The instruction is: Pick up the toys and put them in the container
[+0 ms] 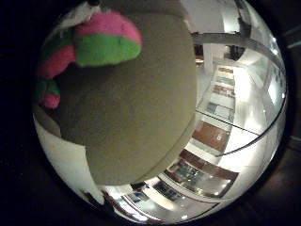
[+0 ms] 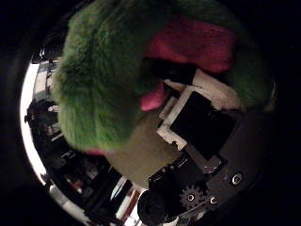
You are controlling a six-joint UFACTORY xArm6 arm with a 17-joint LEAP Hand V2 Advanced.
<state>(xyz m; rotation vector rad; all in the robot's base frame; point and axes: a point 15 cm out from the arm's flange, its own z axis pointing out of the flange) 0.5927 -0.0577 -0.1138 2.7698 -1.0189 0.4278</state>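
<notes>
A furry green and pink plush toy [image 2: 101,80] fills much of the thumb side view, right against the palm. My right hand [image 2: 197,122] has its white and black fingers curled against the toy's pink part. On the little finger side, the toy's striped pink and green limbs [image 1: 106,40] hang over a big rounded olive-tan surface [image 1: 136,108] with a band along its edge. I cannot tell whether that surface is the container. The same olive-tan surface [image 2: 141,155] shows below the toy.
Beyond the olive-tan surface lies a bright white floor or tabletop [image 1: 249,94] with brown and grey panels [image 1: 211,134]. Dark furniture [image 2: 80,174] stands in the room behind the toy.
</notes>
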